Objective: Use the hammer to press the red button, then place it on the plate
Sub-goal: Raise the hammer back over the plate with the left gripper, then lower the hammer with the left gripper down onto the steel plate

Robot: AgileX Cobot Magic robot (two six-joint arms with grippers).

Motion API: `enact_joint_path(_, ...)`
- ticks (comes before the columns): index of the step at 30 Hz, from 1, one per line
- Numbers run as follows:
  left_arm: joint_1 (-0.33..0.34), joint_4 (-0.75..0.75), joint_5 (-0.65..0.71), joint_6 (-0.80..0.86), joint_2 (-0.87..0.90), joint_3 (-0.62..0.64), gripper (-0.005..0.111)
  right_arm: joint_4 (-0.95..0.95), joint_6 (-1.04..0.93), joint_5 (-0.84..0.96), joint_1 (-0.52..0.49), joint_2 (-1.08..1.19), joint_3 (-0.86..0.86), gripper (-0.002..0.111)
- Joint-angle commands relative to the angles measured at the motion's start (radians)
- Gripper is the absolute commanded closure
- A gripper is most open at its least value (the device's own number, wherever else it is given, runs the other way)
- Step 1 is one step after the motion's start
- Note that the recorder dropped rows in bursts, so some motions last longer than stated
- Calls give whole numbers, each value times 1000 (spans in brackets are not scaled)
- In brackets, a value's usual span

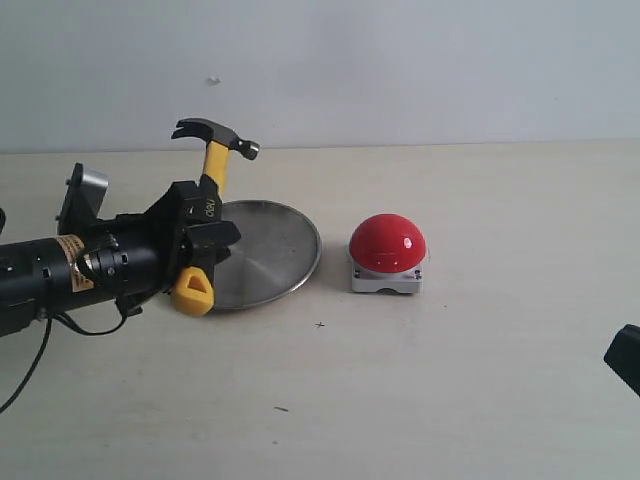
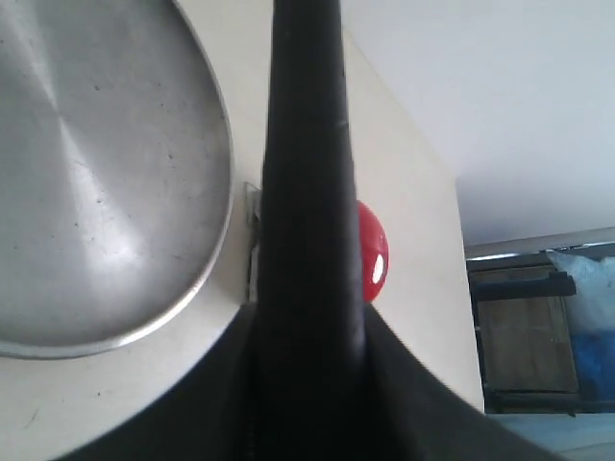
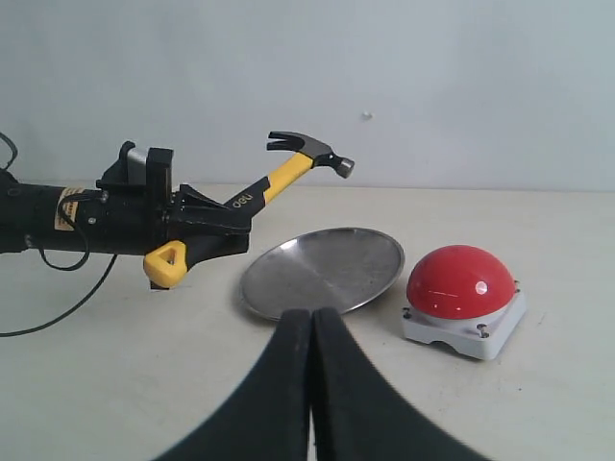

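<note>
Yellow-black hammer (image 1: 214, 165) pinched by L gripper (image 1: 205, 228) near plate (image 1: 275, 250), clear of red button (image 1: 388, 240); R gripper (image 3: 310, 322) pressed together.

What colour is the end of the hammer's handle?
Yellow, with a triangular hole. The hammer shows best in the right wrist view.
</note>
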Motion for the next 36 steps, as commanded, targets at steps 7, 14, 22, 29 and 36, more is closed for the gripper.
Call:
enact_joint_path(7, 1, 31, -32, -4, 49, -81, 107, -3, -2, -1, -3, -6, 5, 108)
enact_joint_path(14, 1, 10, -30, -14, 101, -98, 107, -3, -2, -1, -3, -6, 5, 108)
enact_joint_path(22, 1, -9, -25, 0, 133, -98, 107, -3, -2, -1, -3, -6, 5, 108)
enact_joint_path(29, 1, -67, -25, 26, 186, -106, 107, -3, -2, -1, -3, -6, 5, 108)
enact_joint_path(36, -3, -51, -27, 15, 223, -156, 107, -3, -2, -1, -3, -6, 5, 108)
